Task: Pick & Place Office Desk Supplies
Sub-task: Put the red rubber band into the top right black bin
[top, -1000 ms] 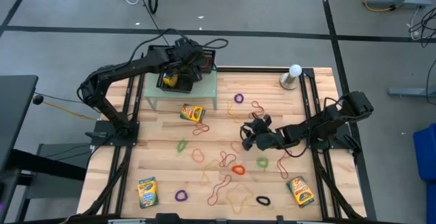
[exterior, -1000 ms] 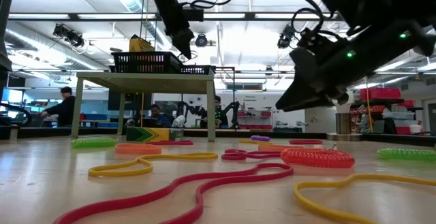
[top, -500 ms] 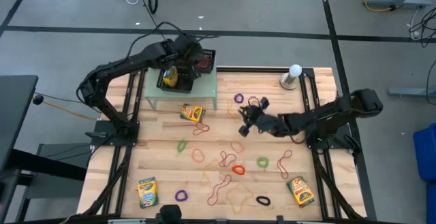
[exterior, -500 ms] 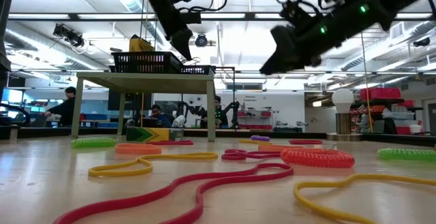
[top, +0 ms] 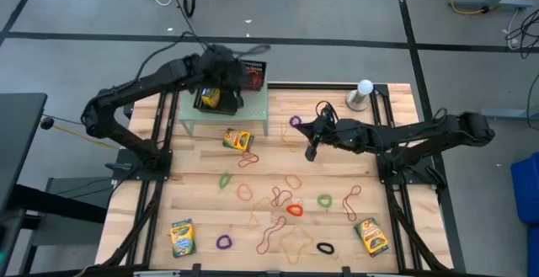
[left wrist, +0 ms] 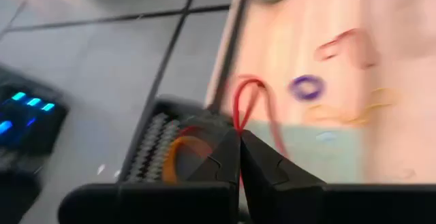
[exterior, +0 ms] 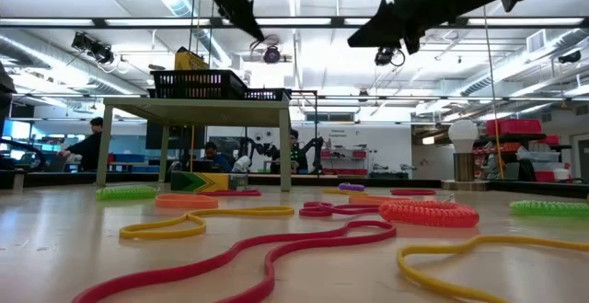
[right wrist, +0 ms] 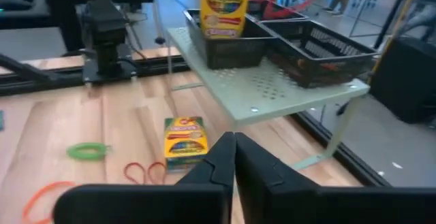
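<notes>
Left fingers: the left gripper point(left wrist: 240, 142) is hanging above the two black mesh trays point(top: 221, 87) on the pale green shelf point(top: 253, 109); its fingers point(left wrist: 221, 157) are pressing together on a red rubber band point(left wrist: 245, 101), whose loop is sticking out past the tips.
Right fingers: the right gripper point(top: 310, 148) is reaching out over the middle of the counter point(top: 202, 205), raised off it; its fingers point(right wrist: 221, 157) are sitting pinched tight, with nothing visible between them.
Crayon boxes: one crayon box point(top: 209, 98) is standing upright in the tray on the left side of the shelf; a second point(top: 237, 140) is lying on the counter just in front of the shelf; a third point(top: 182, 237) is lying near the front left corner and a fourth point(top: 370, 236) near the front right corner.
Rubber bands: loose loops are lying scattered across the counter, among them a purple one point(top: 295, 121), a green one point(top: 324, 199), an orange one point(top: 294, 210) and a black one point(top: 325, 247); some are lying in the tray on the right side of the shelf, too small to count.
Stand: a grey stand with a white ball point(top: 363, 92) is standing at the back right of the counter.
Change, left: a second ago the left fingers were standing wide open low over the trays; now they are clamped on the red band and lifted higher.
Change, right: the right gripper has moved from low near the counter's middle right towards the shelf, rising, and its fingers have been narrowing to closed.
</notes>
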